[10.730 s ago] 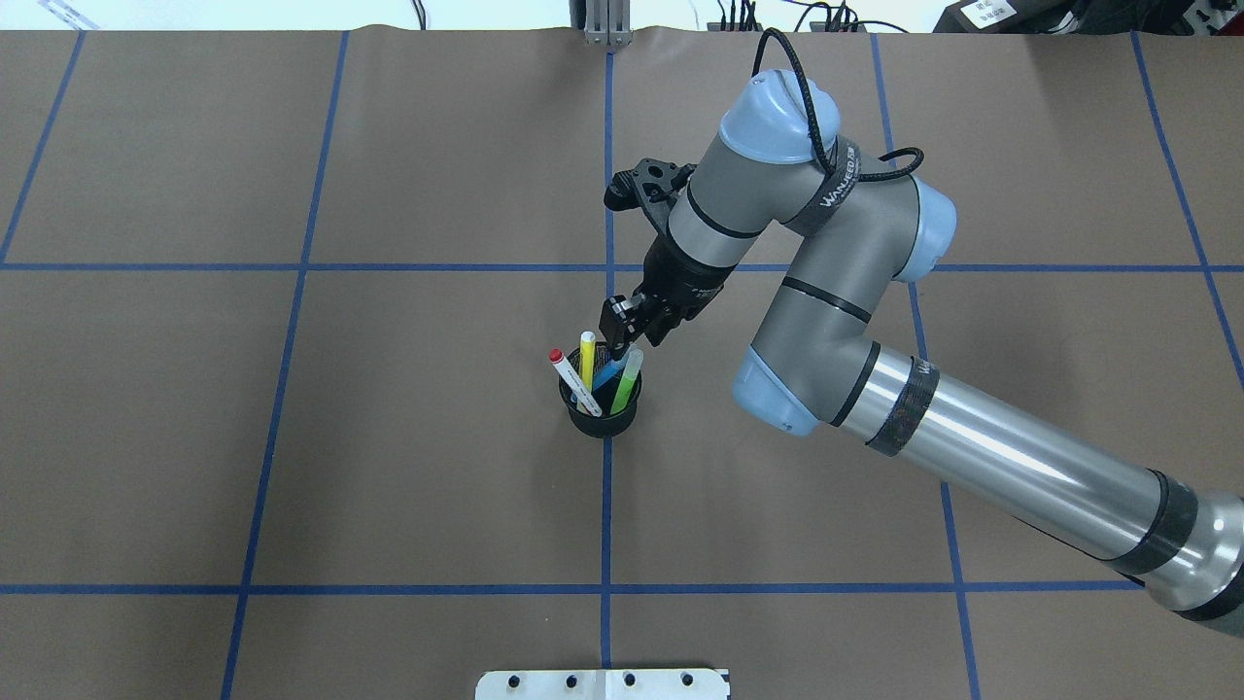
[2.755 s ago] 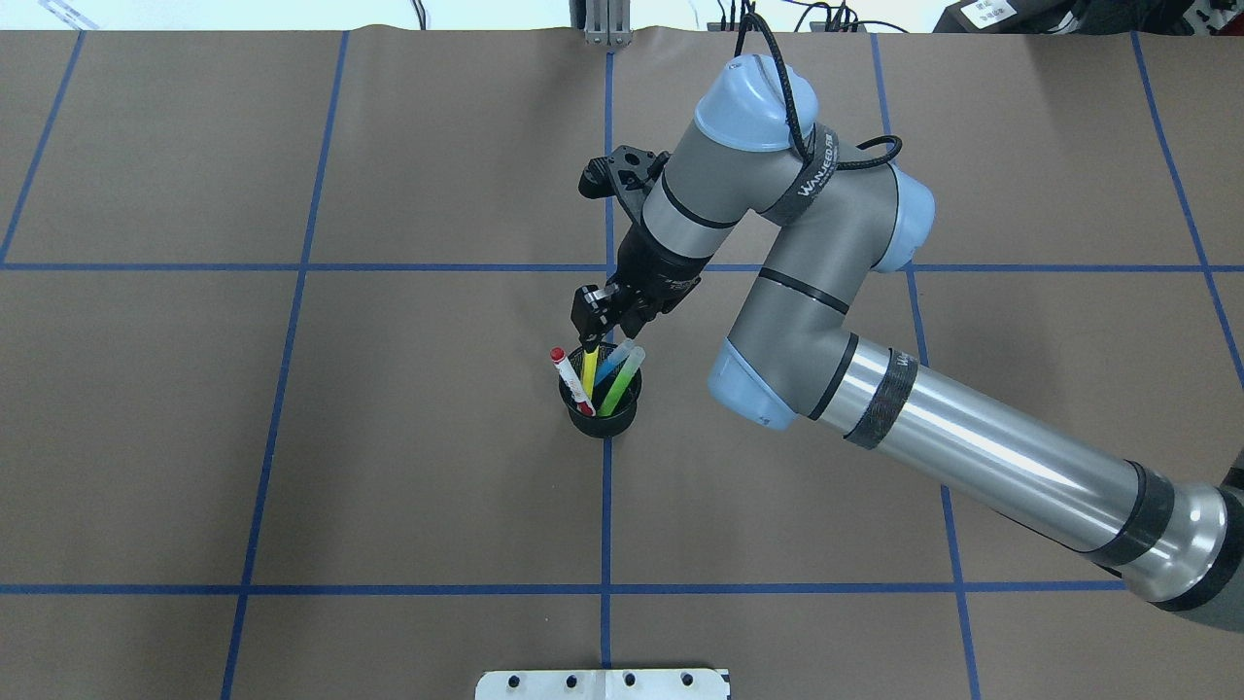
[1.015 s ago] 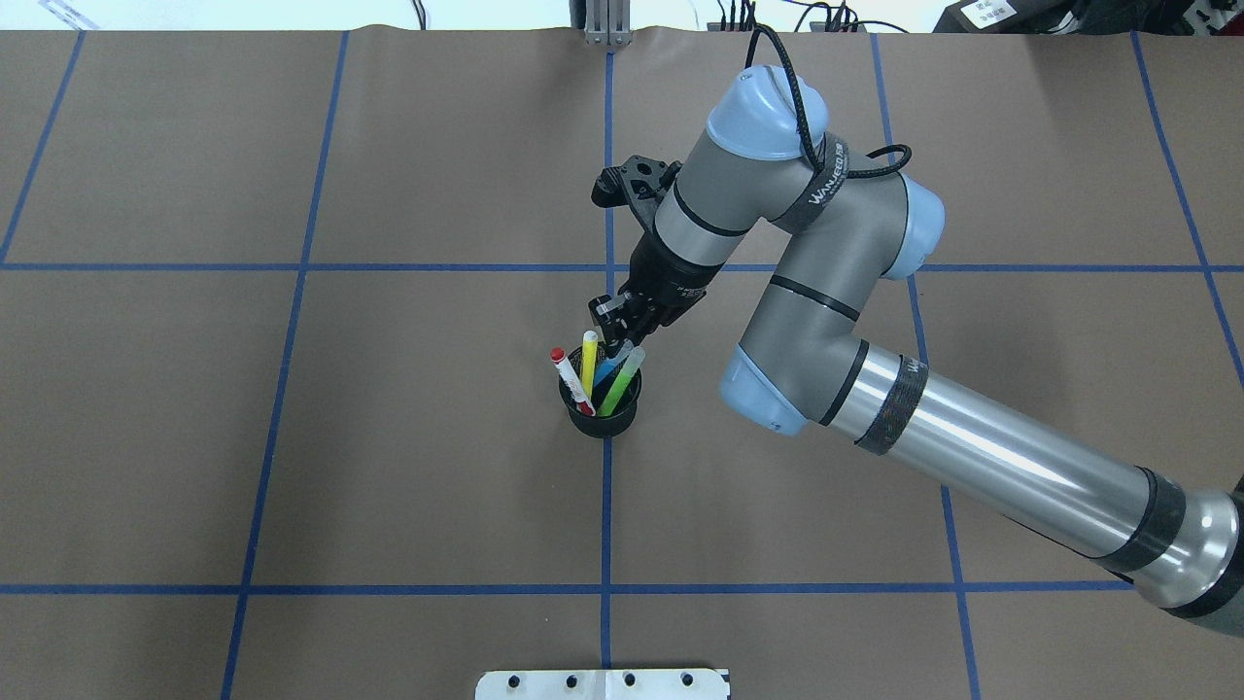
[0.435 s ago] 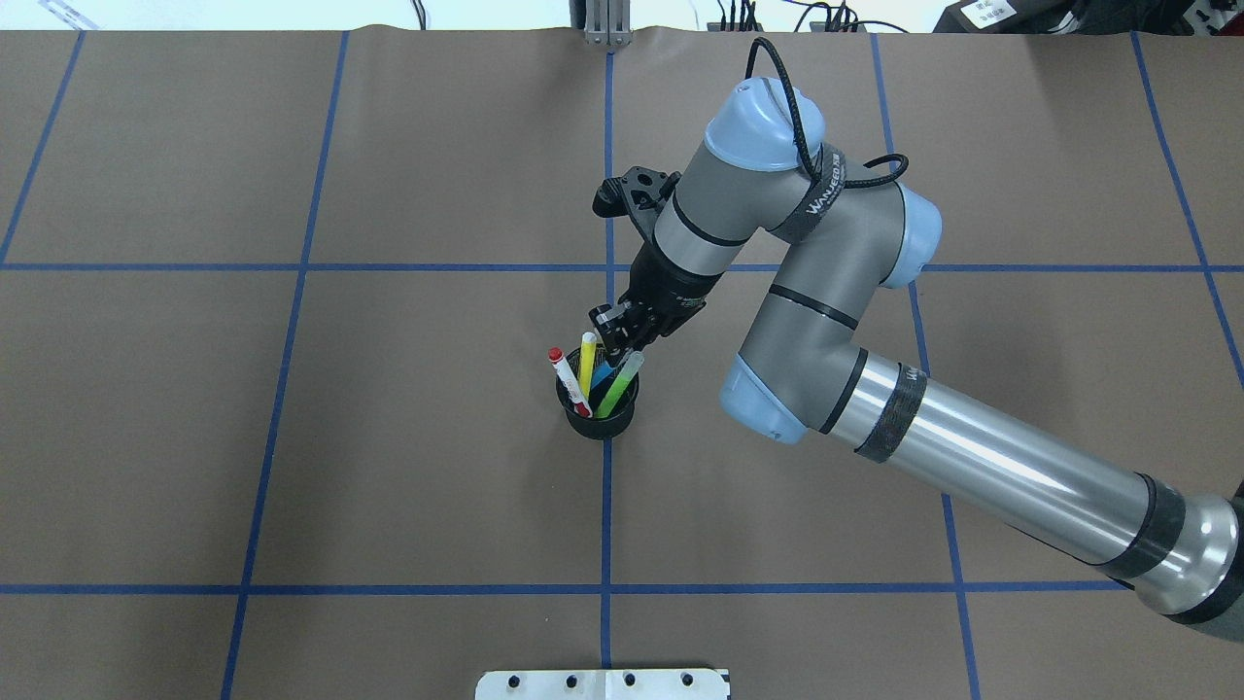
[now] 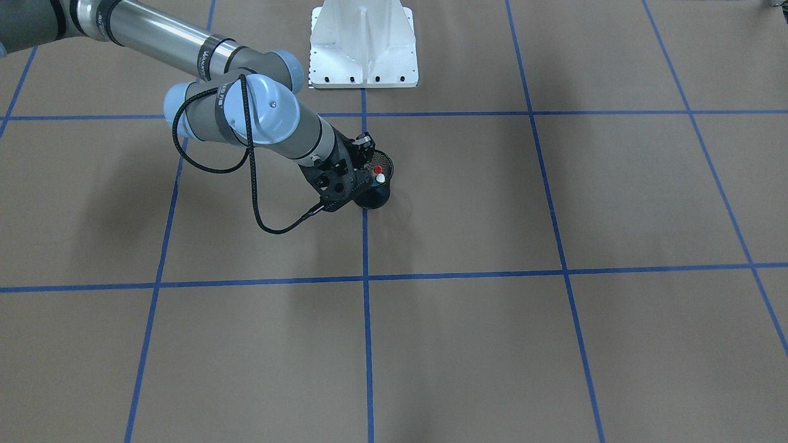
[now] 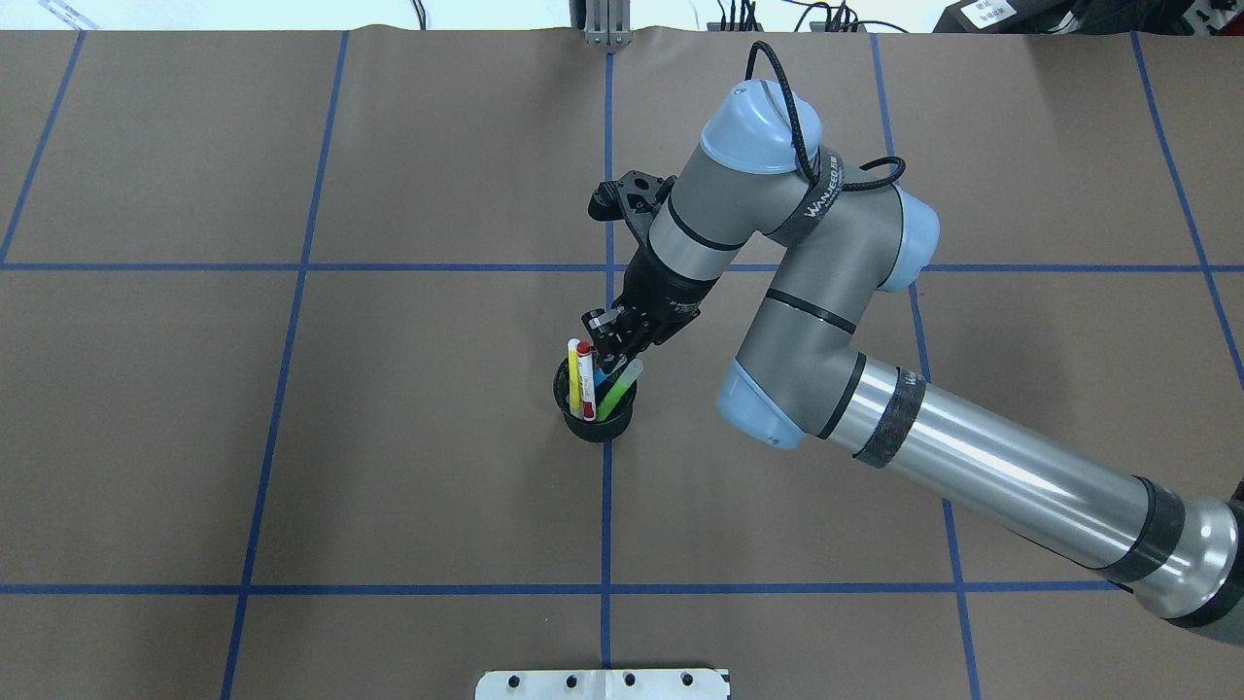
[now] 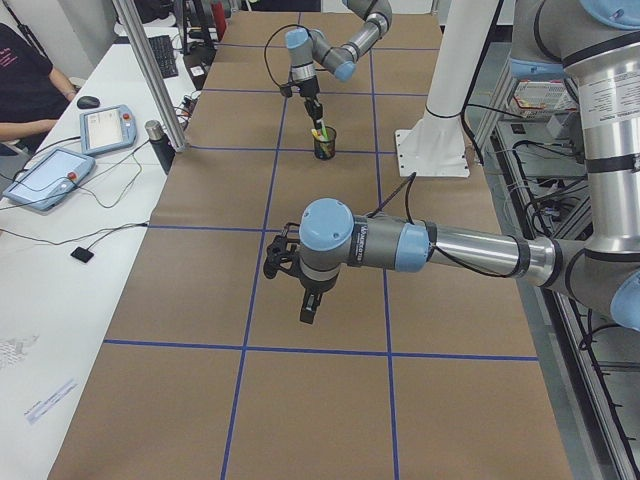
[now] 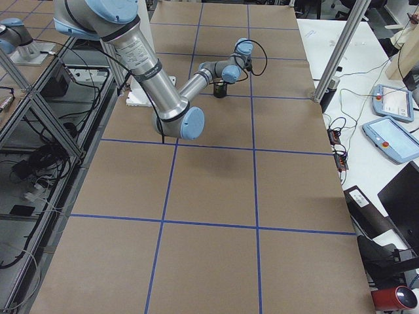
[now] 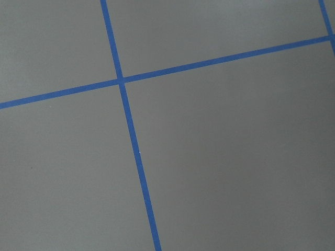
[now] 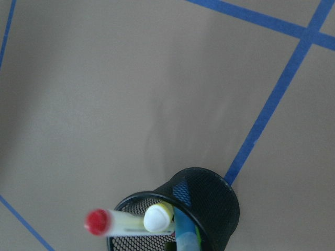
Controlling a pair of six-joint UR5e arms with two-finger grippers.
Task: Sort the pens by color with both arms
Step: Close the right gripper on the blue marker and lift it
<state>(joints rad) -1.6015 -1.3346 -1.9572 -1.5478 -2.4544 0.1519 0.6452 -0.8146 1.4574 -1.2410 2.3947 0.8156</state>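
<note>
Right gripper [image 6: 606, 341] sits right on top of the blue pen [image 6: 604, 373]. Can't tell if it's actually pinching the pen or just hovering spread around the tip. The pens are all in the black mesh cup [image 6: 593, 425] mid-table: yellow pen [image 6: 573, 374] and red-capped pen [image 6: 585, 381] lean together, green pen [image 6: 620, 387] on the other side. My worry is a slanted pull dragging the blue one against the rim and tipping that light cup. Left gripper [image 7: 310, 305] hangs well away, and I can't tell its state.
</note>
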